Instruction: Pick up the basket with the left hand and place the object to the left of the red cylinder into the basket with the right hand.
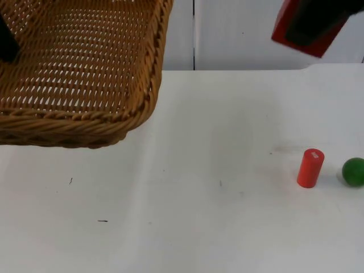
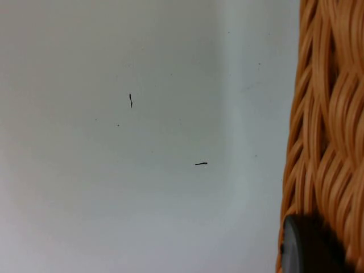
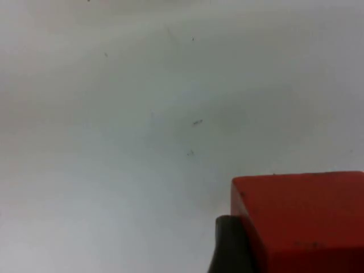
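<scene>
Two grippers are at work, each with a load. Top view: the woven basket (image 1: 79,68) hangs raised at about ten o'clock, tilted, its braided rim toward the middle of the white table (image 1: 187,187). A black part of the left arm crosses the picture's edge at nine to ten o'clock, against the basket's inner wall. At about one o'clock the right gripper (image 1: 311,24) is up in front of the grey wall (image 1: 239,34), clamped around a red block (image 1: 287,28) that juts from its black fingers, tilted and clear of the table. At four o'clock a red cylinder (image 1: 310,168) stands upright on the table, and a green ball (image 1: 354,171) rests just beside it toward three o'clock, not touching. Small dark marks dot the table near seven o'clock.

Left wrist view: the basket's rim (image 2: 327,131) runs as a thick orange weave, with the left gripper (image 2: 310,244) closed on it; one black fingertip (image 2: 307,247) presses against the weave. Beyond lies the table (image 2: 114,199) with two short dark marks (image 2: 201,164).

Right wrist view: the red block (image 3: 301,219) sits between the right gripper's fingers, one black fingertip (image 3: 230,244) flat against its side. A flat upper face and a front face of the block can be made out. Beneath it the table (image 3: 142,142) carries a few faint specks.
</scene>
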